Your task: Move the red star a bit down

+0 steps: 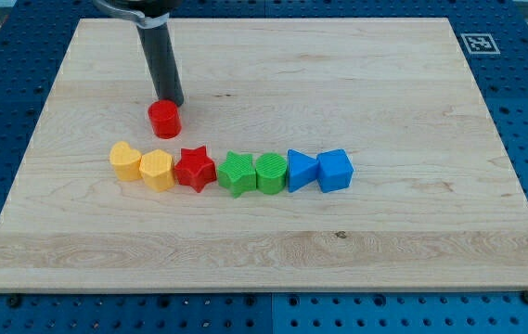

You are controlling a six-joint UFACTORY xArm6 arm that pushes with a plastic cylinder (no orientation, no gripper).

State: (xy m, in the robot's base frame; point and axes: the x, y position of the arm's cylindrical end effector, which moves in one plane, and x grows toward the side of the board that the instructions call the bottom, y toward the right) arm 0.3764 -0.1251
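On the pale wooden board point(273, 250), a row of seven small plastic blocks runs left to right across the middle. The row begins with a yellow heart-shaped block point(125, 160), touching a yellow hexagonal block point(157, 170). Next comes the red star-shaped block point(195, 169), third in the row, pressed between the yellow hexagonal block and a green star-shaped block point(237, 173). A green rounded block point(270, 173), a blue triangular block point(301, 170) and a blue cube point(334, 170) complete the row. A red cylinder point(164, 119) stands apart above the row. My tip point(173, 102), holding nothing, rests just behind the red cylinder, above and slightly left of the red star.
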